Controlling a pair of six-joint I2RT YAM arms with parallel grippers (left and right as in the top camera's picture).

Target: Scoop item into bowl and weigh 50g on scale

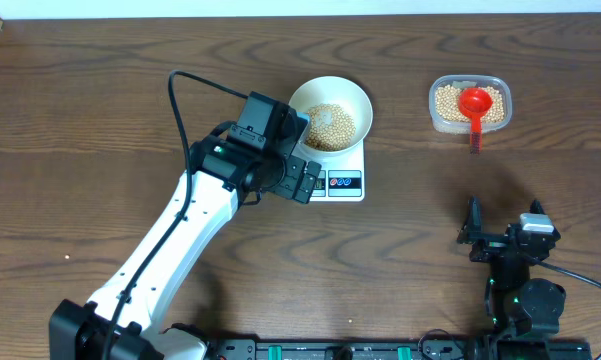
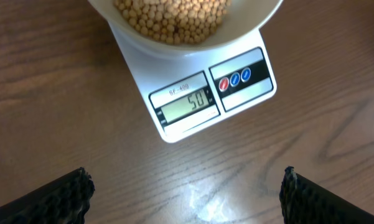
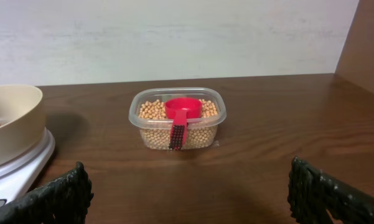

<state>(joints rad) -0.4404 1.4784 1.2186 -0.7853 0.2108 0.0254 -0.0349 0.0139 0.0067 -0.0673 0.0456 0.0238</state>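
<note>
Looking at the beans (image 2: 171,18) first, we see a pile of them in the white bowl (image 1: 364,100). The bowl sits on top of the scale (image 2: 193,118), so the scale can tell us how heavy the beans are. The little screen (image 2: 188,103) seems to say fifty, but the numbers are faint, so we are not fully sure. If it does, we think the job is about done.

Off to the side, well apart from the scale, is the clear tub (image 1: 432,108) with more beans in it. The red scoop (image 1: 475,103) rests in the tub with its handle poking out over the edge. We think that makes it easy to grab if more beans are needed.

The left claw (image 2: 187,186) hangs over the brown table (image 1: 100,90), just in front of the scale. It is wide open and holds nothing. From there its camera looks right down at the screen, which may be why it is there.

The right claw (image 3: 187,180) is raised and far back, facing the tub. It is wide open too, with nothing in it.
</note>
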